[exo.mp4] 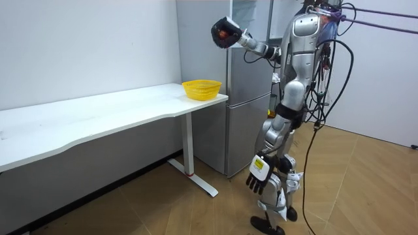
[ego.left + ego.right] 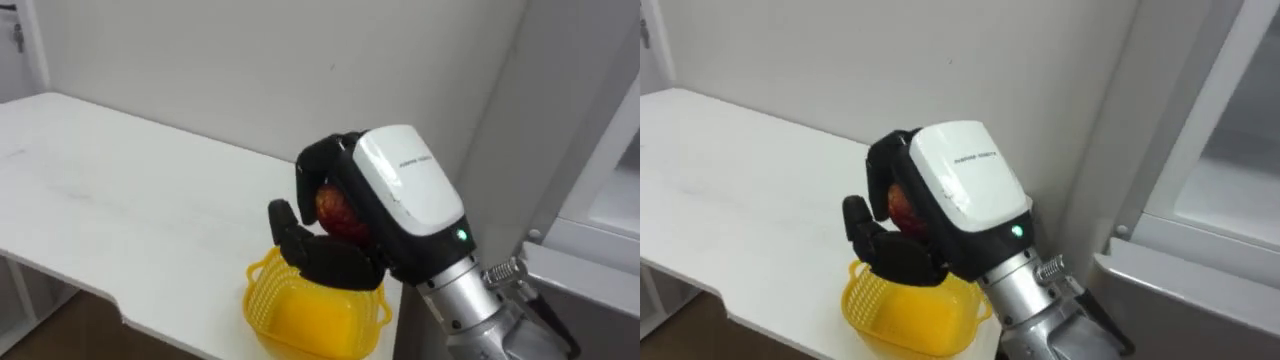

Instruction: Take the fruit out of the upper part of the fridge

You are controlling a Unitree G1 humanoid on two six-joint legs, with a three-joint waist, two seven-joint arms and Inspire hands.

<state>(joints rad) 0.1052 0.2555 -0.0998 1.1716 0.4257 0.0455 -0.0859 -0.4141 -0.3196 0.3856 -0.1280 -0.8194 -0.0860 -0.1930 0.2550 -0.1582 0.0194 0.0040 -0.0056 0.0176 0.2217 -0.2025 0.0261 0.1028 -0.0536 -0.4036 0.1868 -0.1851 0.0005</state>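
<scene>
My right hand [image 2: 405, 195] comes in from the lower right and is shut on a red round fruit [image 2: 334, 208], with dark fingers and thumb curled round it. It hangs above a yellow mesh basket [image 2: 300, 312] that stands at the right end of the white table [image 2: 120, 200]. In the room view the same hand [image 1: 225, 32] is raised high, in front of the grey fridge [image 1: 245, 104] and above and to the right of the basket [image 1: 201, 89]. My left hand [image 1: 258, 175] hangs low at my side with relaxed fingers.
The fridge's open upper compartment [image 2: 610, 190] shows at the right edge, with its white inner edge close to my forearm. A bare white wall runs behind the table. I stand on a wooden floor in front of the fridge, by the table's right end.
</scene>
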